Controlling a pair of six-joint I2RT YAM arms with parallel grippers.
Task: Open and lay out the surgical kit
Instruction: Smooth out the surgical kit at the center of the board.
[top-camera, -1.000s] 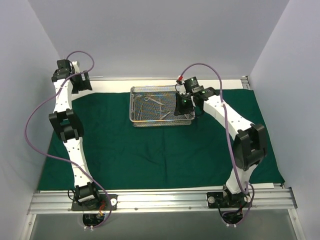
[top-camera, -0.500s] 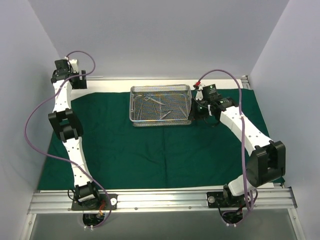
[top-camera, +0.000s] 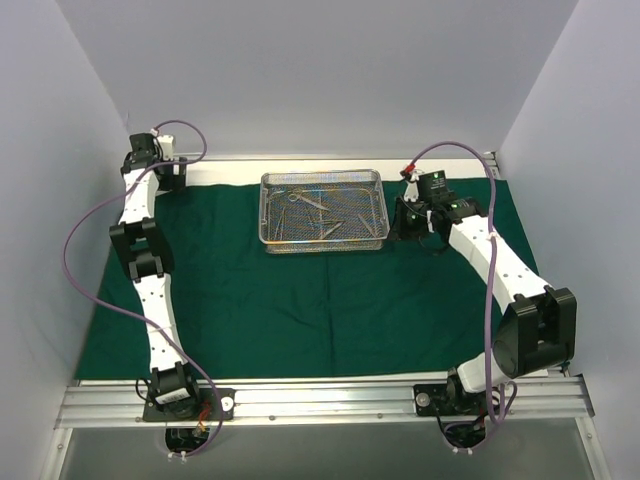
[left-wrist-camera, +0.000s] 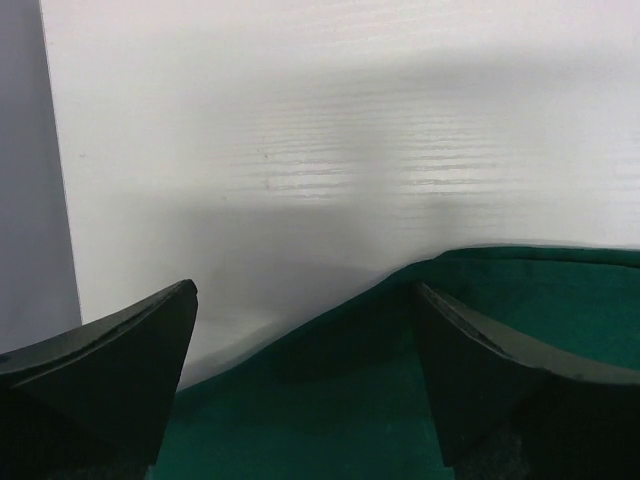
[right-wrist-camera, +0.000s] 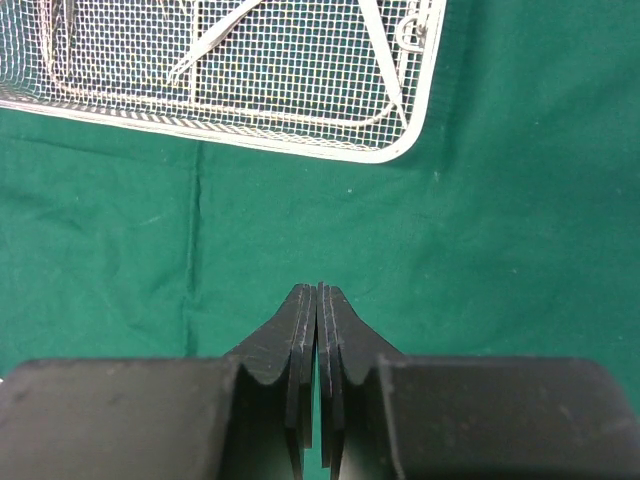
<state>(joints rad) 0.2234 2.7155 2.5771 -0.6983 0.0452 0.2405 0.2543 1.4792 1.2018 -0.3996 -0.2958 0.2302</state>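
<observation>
Two tools: left tool (left-wrist-camera: 305, 300) released, right tool (right-wrist-camera: 318, 291) clenched empty.
Twelve-o'clock tray (top-camera: 322, 174) looks stiff, light; take its rim.

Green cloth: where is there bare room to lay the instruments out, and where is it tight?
Largest free patch: the cloth in front of the mesh tray, between left arm and right arm. A smaller strip lies between tray and left arm. Tight: right of the tray, where the shut right gripper is. Open left gripper: far-left corner.
</observation>
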